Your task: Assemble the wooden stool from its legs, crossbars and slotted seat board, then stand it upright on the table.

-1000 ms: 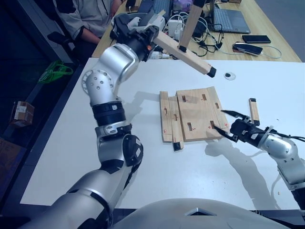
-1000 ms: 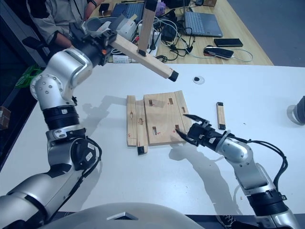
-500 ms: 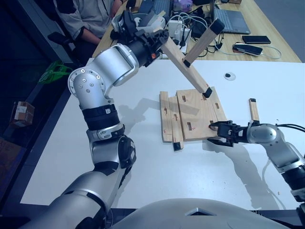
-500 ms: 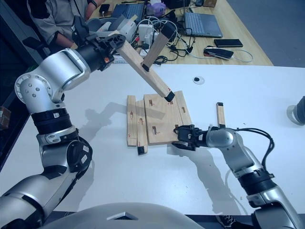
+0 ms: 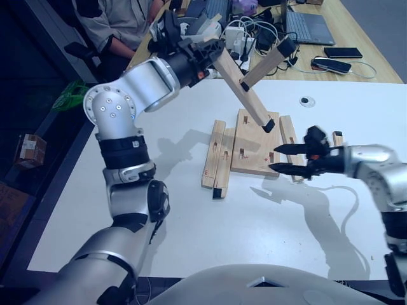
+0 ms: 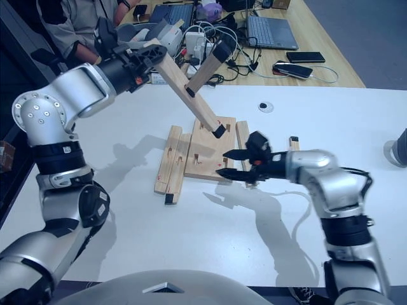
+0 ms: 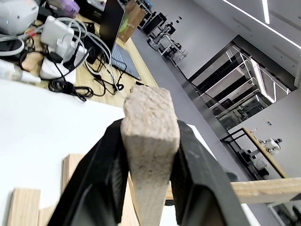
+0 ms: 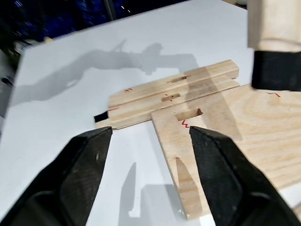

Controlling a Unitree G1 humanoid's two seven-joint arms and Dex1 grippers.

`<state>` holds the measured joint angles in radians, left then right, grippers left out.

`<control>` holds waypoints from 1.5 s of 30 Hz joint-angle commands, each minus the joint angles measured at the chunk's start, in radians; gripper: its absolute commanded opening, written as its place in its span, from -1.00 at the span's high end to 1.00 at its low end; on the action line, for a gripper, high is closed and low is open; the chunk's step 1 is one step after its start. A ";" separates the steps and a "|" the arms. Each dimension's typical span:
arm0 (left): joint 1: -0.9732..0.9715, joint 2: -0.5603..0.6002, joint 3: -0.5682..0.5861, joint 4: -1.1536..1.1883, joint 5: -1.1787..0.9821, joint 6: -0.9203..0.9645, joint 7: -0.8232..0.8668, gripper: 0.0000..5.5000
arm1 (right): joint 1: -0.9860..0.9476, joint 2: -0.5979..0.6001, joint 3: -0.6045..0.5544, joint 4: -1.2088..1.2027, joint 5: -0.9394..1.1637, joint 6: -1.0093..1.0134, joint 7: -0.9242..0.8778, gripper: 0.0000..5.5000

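Observation:
My left gripper point(image 5: 191, 60) is shut on the upper end of a wooden leg point(image 5: 245, 89), held high at the back of the white table. The leg slopes down, its black foot hanging above the slotted seat board point(image 5: 251, 155). A second bar point(image 5: 270, 60) branches up from that leg. In the left wrist view the fingers point(image 7: 106, 169) clamp the leg's end point(image 7: 150, 117). Two loose legs point(image 5: 215, 162) lie beside the board's left edge, another piece point(image 5: 287, 135) by its right edge, and a short crossbar point(image 5: 337, 136) farther right. My right gripper point(image 5: 273, 158) is open at the board's near right corner.
A small round cap point(image 5: 307, 100) sits on the table behind the board. The wooden desk point(image 5: 356, 32) beyond carries a laptop, phones and cables. A grey object point(image 6: 400, 146) stands at the table's right edge. Bare table lies in front of the board.
The right gripper, shut at the board's near corner half a second ago, has opened. The board and loose legs have turned and shifted left. The held leg's foot is still in the air above the board.

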<state>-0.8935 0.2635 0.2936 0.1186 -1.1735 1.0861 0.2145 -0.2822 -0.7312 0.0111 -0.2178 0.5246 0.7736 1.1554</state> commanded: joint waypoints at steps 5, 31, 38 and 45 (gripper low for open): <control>-0.128 0.192 -0.114 0.130 0.138 -0.053 -0.658 0.63 | -0.009 -0.238 -0.115 0.029 0.222 0.201 0.219 -0.12; -0.052 0.103 -0.359 -0.130 0.246 -0.005 -1.096 0.63 | -0.692 0.025 0.060 0.486 0.186 0.213 0.320 -0.12; -0.035 0.118 -0.359 -0.151 0.258 0.000 -1.108 0.63 | -0.684 -0.086 0.071 0.499 0.148 0.214 0.407 -0.12; -0.043 0.094 -0.359 -0.149 0.271 -0.006 -1.106 0.63 | -0.635 -0.052 0.085 0.419 0.180 0.251 0.404 -0.12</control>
<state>-0.9262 0.3687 -0.0624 -0.0269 -0.9111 1.0778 -0.8971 -0.9392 -0.8029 0.0777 0.2347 0.6927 1.0194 1.5614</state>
